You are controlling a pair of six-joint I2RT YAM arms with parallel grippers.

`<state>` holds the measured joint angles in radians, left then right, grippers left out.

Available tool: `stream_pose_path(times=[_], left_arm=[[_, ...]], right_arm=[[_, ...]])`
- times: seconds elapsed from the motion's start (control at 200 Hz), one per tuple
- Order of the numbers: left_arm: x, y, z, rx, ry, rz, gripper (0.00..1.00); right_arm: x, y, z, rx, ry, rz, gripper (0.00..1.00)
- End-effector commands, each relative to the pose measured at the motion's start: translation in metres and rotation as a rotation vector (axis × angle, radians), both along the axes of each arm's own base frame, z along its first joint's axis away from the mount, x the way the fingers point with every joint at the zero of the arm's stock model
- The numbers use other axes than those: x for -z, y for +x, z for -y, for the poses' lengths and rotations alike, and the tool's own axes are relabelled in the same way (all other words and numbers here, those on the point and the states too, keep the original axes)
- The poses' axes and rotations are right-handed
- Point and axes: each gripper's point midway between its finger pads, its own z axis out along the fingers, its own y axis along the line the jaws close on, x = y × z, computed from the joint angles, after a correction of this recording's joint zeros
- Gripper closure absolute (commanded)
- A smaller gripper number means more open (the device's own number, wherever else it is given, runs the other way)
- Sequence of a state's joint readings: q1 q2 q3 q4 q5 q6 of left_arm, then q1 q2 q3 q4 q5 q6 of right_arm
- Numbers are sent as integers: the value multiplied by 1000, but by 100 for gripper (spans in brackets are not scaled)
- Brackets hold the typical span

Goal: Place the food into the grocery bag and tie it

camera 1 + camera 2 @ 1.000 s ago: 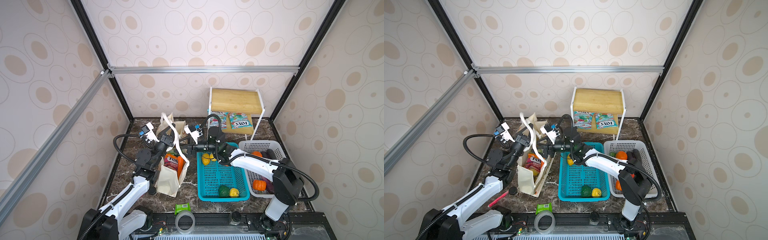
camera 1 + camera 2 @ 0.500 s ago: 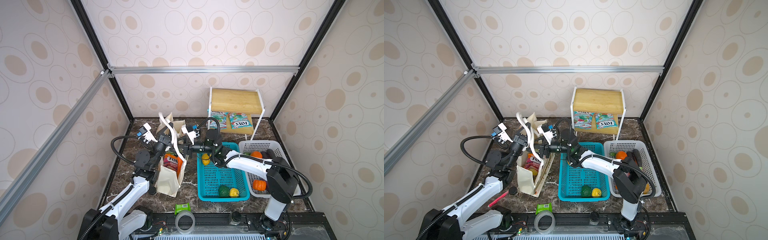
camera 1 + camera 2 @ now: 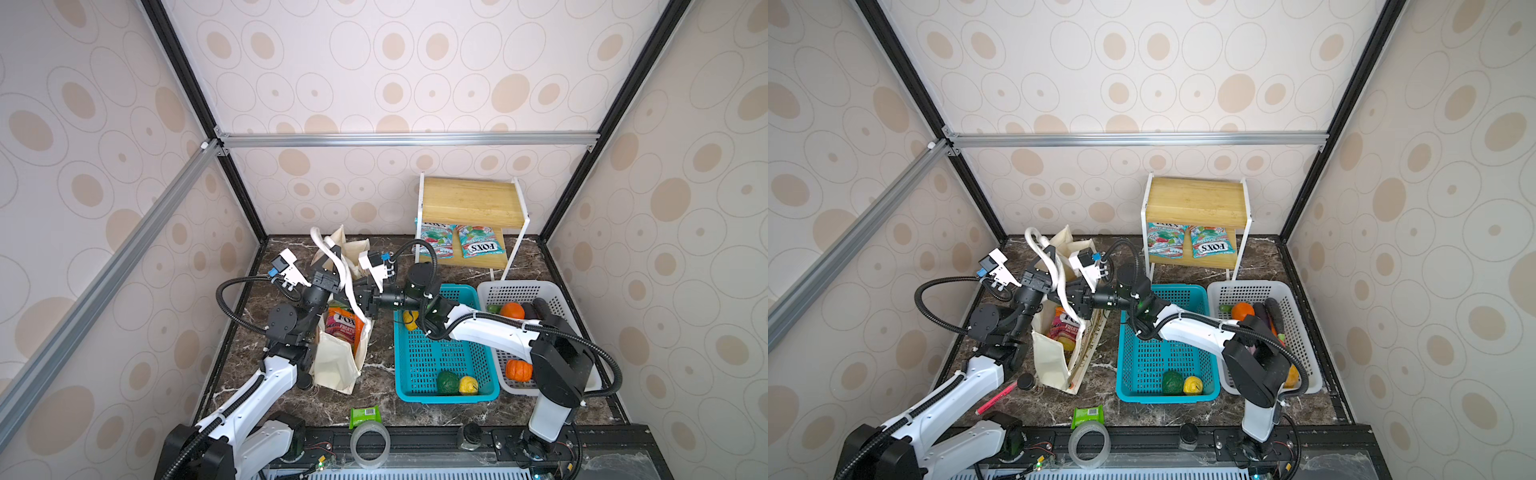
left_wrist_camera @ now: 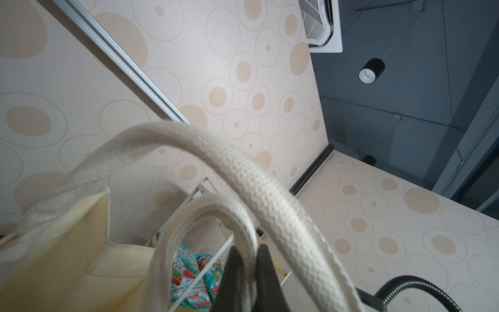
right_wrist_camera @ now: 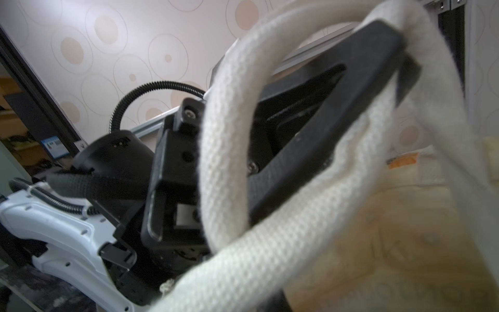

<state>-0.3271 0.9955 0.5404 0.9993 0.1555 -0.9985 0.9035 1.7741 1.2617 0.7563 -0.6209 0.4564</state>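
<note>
Standing on the dark marble table (image 3: 376, 374), just left of the blue basket (image 3: 446, 398), the bag (image 3: 334, 365) is a plain cream canvas tote with its mouth open upward. In both top views its cloth sags and creases, and the side facing the blue basket carries a faint print too small to read (image 3: 1090, 345). A glossy pink-red snack packet (image 3: 341, 324) shows inside the mouth, with something orange pressed beside it.

Two thick white rope handles (image 3: 345, 274) of coarse weave rise above the mouth in loops, one crossing over the other. In the left wrist view a handle loop (image 4: 243, 167) arches across the picture and a second, lower loop runs down between the dark fingers of the left gripper (image 4: 247, 254), which is clamped on it. The right wrist view shows the same grip from the other side, rope bunched at the black fingertips (image 5: 405, 54).

The right gripper (image 3: 363, 301) reaches in from the basket side and sits against the handles above the bag's mouth, its jaws together. Whether rope is pinched between them cannot be told, as its own fingers are hidden in every view.

A green packet (image 3: 365, 415) lies on the table near the front edge.
</note>
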Motion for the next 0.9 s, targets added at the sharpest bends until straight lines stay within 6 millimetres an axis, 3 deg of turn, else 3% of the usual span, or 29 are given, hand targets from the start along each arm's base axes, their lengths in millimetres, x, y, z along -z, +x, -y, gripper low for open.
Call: stream_pose_path(times=[0.0,0.06,0.135,0.235,0.43,0.55,0.755,0.89], left_arm=[[6,0,0,-13,40,-67,100],[7,0,-9,-56,33,-116,100],[24,6,-22,-132,52,-250,100],[25,-4,-36,-197,58,-258,100],[-1,-16,-54,-294,115,-227,100],[-3,-14,-64,-349,185,-274,100],[-38,-19,-90,-450,252,-253,100],[-49,-14,-99,-479,273,-247,100]], right_arm=[[-23,18,16,152,54,27,100],[-15,24,20,197,23,7,100],[-9,33,28,265,-3,-24,100],[0,40,35,324,-36,-63,100],[22,65,57,515,-149,-149,100],[20,74,76,607,-155,-170,100],[17,89,102,772,-254,-138,100],[7,100,113,854,-275,-106,100]])
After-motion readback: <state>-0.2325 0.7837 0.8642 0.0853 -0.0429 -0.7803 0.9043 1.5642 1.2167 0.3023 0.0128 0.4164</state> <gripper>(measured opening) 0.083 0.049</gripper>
